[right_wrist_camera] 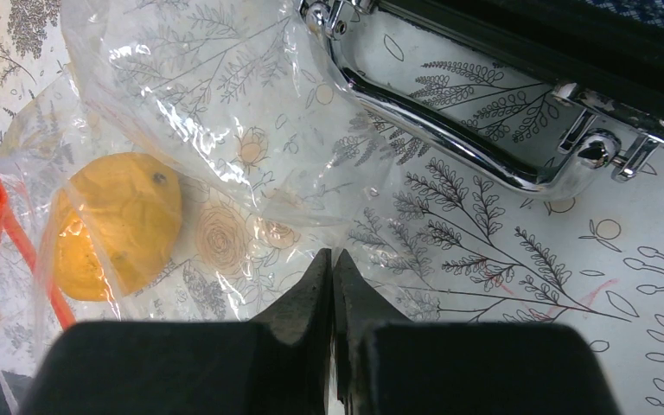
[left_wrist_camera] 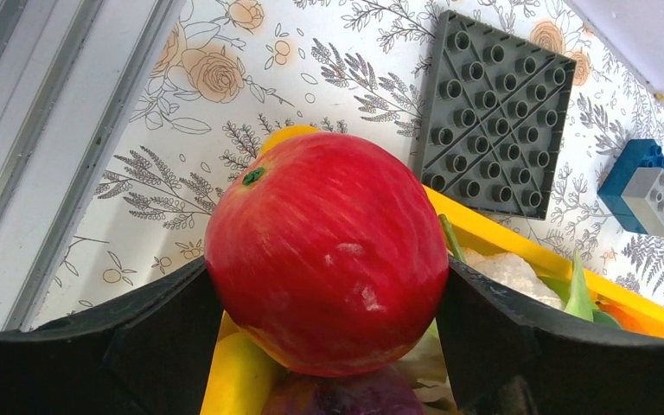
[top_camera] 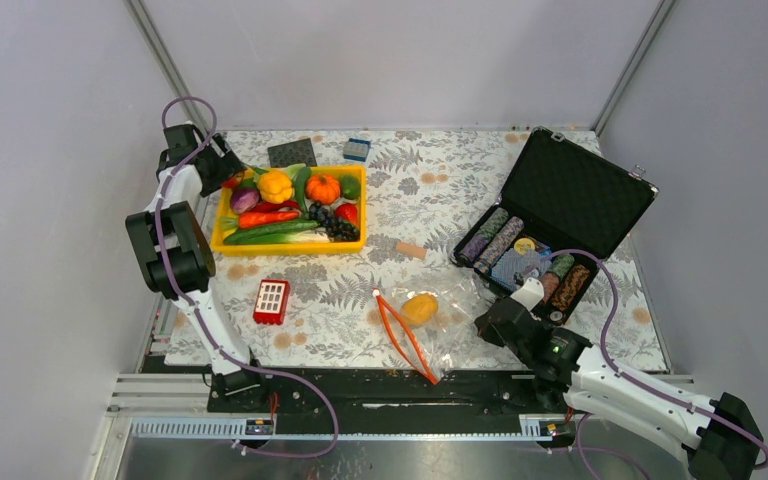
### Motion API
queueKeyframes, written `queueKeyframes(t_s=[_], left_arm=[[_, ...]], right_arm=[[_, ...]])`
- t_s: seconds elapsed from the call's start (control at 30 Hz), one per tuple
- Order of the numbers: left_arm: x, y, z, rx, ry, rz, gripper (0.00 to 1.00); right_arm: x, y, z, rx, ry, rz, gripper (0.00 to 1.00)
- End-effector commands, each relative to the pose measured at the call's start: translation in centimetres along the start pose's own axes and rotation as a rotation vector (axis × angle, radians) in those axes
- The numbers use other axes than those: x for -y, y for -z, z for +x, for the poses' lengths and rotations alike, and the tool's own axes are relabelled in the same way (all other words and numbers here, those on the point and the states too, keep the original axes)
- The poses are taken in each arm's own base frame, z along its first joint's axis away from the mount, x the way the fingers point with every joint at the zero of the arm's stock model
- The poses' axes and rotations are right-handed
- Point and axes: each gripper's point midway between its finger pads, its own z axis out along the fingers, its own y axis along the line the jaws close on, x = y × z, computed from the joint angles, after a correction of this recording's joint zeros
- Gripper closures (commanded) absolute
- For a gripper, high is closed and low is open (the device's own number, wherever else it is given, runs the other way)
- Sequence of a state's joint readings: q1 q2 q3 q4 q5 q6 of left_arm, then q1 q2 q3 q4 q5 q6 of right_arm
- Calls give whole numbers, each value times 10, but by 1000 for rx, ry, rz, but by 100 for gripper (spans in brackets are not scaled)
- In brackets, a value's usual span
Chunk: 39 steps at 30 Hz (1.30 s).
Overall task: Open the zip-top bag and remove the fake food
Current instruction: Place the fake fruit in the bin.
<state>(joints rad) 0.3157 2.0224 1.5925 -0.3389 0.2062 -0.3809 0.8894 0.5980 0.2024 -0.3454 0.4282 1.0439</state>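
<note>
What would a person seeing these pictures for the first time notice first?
A glossy red apple fills the left wrist view, clamped in the left tool above the yellow tray. Near the right tool, shut, the clear zip-top bag lies with a yellow-orange round fruit inside.

The counter [top_camera: 430, 190] shows grey ferns and peach flowers. The apple [left_wrist_camera: 328, 251] is streaky red and the tray [top_camera: 290, 245] yellow. The bag [right_wrist_camera: 225, 112] is clear with an orange-red strip [top_camera: 405, 338].
</note>
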Motion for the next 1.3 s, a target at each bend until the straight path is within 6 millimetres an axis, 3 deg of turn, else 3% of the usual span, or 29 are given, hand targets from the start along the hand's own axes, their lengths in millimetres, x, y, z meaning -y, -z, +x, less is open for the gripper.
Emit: queueKeyframes(t_s=[0.0,0.47,0.87,1.27], left_arm=[[5,13,29,-116,-43,13,41],[20,20,53,-201,-120,45,42],[4,19,60,-270,-112,-46,42],[-1,12,67,-315,-104,-68,36]], right_arm=[[-5,-1,-6,29,-14,-14,100],[-5,-2,-5,31,-27,-23,100],[-4,-2,-5,34,-31,-27,100],[-5,-1,-5,37,-36,-31,100]])
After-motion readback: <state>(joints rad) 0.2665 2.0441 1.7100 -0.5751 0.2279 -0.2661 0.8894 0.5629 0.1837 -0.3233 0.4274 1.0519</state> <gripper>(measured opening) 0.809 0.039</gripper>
